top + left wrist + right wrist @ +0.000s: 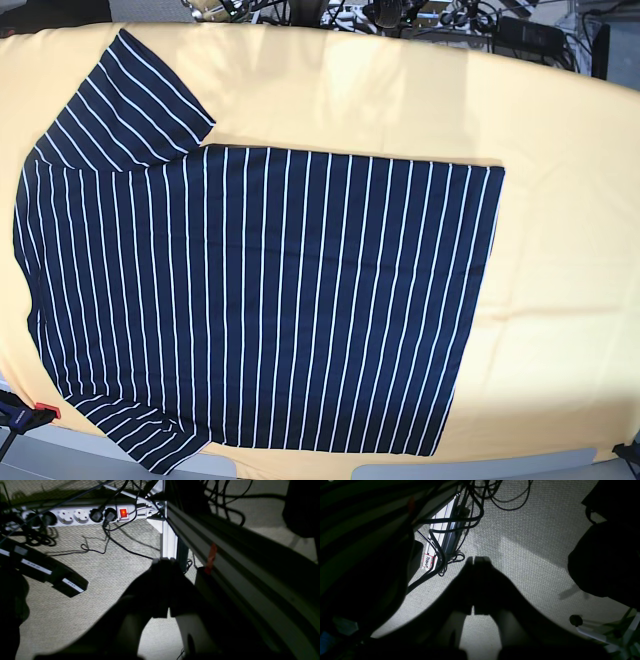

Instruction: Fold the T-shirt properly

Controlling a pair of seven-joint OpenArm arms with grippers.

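1. While the dark navy fabric T-shirt with thin white stripes [260, 300] lies spread flat on the yellow-orange cloth [560, 250], neither arm touches it.
2. Left gripper [163, 561]: jaws together, empty, hanging over grey carpet [75, 610].
3. Right gripper [477, 560]: jaws together, empty.

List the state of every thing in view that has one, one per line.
T-shirt: unfolded, spread flat on the yellow-orange cloth.
Left tool: shut, empty, hanging over the floor.
Right tool: shut, empty, hanging over the floor.
Power strip: switch lit red.
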